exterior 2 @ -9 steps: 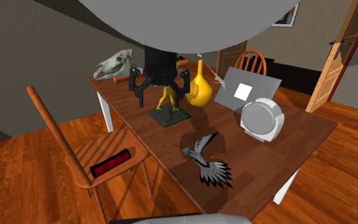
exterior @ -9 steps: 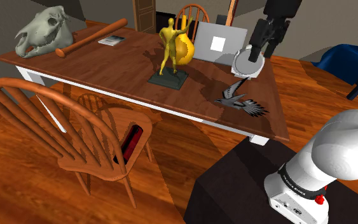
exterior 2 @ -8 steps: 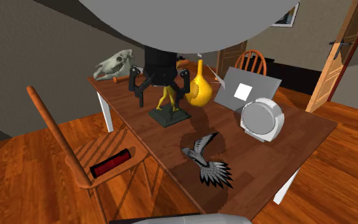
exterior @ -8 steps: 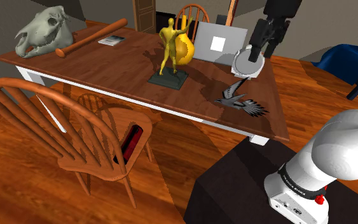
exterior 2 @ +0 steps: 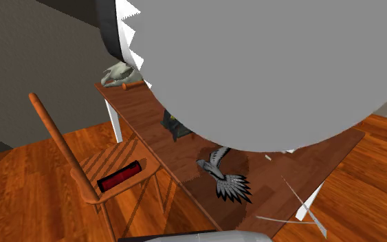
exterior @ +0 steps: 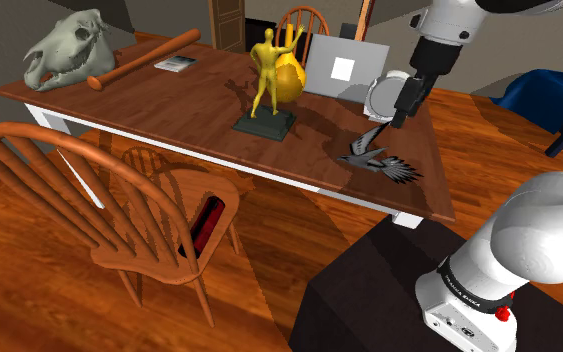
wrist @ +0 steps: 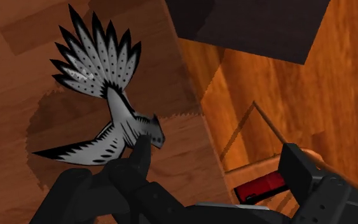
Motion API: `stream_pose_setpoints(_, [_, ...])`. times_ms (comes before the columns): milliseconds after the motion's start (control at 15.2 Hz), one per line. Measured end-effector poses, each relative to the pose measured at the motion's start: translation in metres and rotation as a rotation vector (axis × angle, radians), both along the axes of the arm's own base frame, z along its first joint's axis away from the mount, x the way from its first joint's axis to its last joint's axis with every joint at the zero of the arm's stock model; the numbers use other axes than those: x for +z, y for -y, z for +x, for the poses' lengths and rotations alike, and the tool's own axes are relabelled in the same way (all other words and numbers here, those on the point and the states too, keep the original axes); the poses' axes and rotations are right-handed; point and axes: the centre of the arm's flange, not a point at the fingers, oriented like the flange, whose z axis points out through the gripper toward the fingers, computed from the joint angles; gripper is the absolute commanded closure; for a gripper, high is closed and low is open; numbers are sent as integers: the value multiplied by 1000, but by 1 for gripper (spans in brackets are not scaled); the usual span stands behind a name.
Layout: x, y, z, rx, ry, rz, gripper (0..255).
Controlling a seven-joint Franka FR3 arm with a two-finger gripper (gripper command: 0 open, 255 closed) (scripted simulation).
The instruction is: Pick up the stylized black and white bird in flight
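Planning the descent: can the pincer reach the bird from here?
Probably yes: the open pincer hangs above the bird with nothing between them, though the bird lies off toward one finger, so a sideways shift looks needed.

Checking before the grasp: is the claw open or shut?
Open: in the wrist view the claw has its fingers well apart, nothing clasped between them.

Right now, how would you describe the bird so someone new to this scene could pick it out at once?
Find the wooden table and go to its end nearest the robot's dark stand. The bird lies there near the edge, past the yellow statue. It is grey, with black-tipped wings and a fanned, spotted tail.
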Motion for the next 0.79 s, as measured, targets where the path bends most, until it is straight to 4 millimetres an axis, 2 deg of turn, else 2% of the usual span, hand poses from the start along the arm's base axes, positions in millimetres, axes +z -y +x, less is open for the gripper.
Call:
stream_pose_setpoints(264, [-40, 30, -1, 94, 43, -2, 0])
stream_pose_setpoints(792, [-128, 85, 23, 285, 126, -7, 0])
